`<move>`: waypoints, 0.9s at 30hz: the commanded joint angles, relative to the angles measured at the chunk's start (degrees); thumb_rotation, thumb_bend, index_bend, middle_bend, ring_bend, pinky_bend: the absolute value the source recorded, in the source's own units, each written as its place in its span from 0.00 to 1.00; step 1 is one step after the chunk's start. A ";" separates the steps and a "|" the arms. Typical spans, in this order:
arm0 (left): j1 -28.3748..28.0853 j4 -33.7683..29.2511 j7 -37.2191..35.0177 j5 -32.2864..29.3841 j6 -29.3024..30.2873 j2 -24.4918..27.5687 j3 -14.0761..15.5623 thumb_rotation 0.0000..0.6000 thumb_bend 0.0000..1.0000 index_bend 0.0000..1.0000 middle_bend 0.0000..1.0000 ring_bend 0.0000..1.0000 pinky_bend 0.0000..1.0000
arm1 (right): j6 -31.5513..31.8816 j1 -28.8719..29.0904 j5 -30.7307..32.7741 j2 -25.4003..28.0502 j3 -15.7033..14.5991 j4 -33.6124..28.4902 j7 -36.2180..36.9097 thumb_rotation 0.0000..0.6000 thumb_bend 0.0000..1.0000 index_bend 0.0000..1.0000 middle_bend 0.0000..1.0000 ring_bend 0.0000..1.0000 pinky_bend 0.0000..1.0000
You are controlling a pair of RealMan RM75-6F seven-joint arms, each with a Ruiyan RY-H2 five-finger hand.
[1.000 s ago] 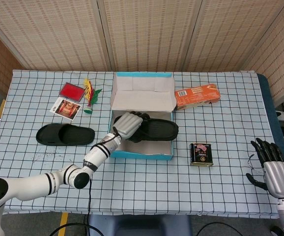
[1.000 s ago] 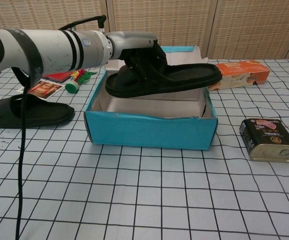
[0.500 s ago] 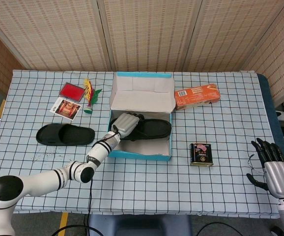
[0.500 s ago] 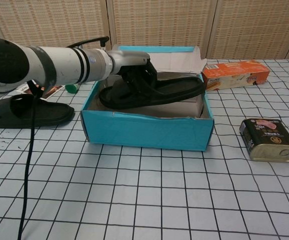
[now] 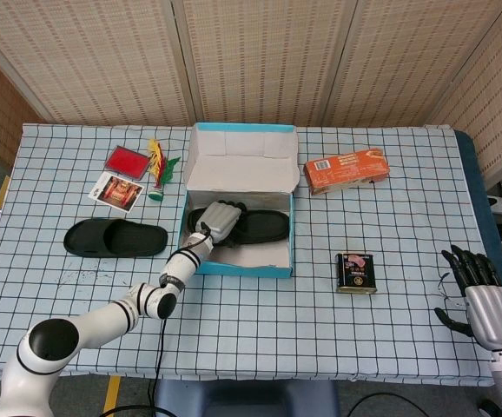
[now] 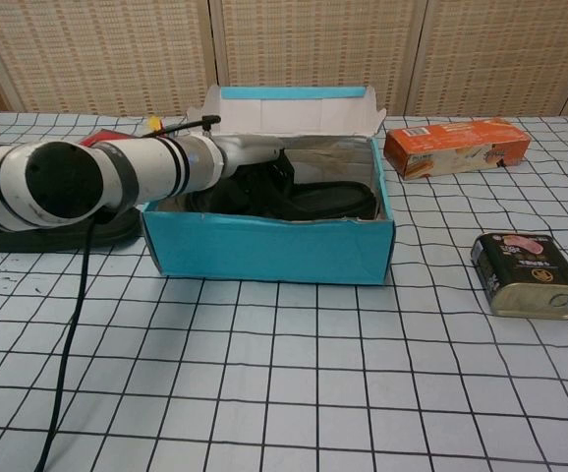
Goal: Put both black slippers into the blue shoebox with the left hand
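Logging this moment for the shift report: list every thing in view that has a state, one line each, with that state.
blue shoebox: lid open, one slipper inside.
slipper in box: lying in the box, left hand on it.
second slipper: on the table beside the box, untouched.
left hand: inside the box, gripping the slipper.
right hand: idle at the table's edge, holding nothing, fingers apart.
tin can: closed, lying flat.
orange carton: closed.

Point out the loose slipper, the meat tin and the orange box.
loose slipper (image 5: pixel 115 237), head view, middle of its strap.
meat tin (image 6: pixel 531 273), chest view, centre of its label.
orange box (image 5: pixel 346 169), head view, middle of its top face.
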 commanded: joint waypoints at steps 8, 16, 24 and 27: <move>0.53 1.15 -4.13 3.32 -1.24 -1.46 -0.36 1.00 0.54 0.42 0.51 0.53 0.52 | 0.63 -0.24 -0.08 0.08 0.04 -0.24 -0.01 1.00 0.12 0.00 0.00 0.00 0.00; 2.32 -3.43 -7.90 9.02 3.49 0.53 -1.00 1.00 0.46 0.00 0.01 0.01 0.25 | 1.03 -0.38 -0.60 0.32 -0.11 -0.37 0.47 1.00 0.12 0.00 0.00 0.00 0.00; 3.25 -6.30 -9.55 9.87 3.87 1.81 -1.52 1.00 0.42 0.00 0.00 0.00 0.19 | 2.42 -0.97 -1.47 0.85 -0.22 -0.71 1.16 1.00 0.12 0.00 0.00 0.00 0.00; 3.90 -8.65 -10.12 10.70 5.12 2.74 -1.73 1.00 0.42 0.00 0.00 0.00 0.17 | 2.52 -1.04 -1.59 1.00 -0.26 -0.73 1.48 1.00 0.12 0.00 0.00 0.00 0.00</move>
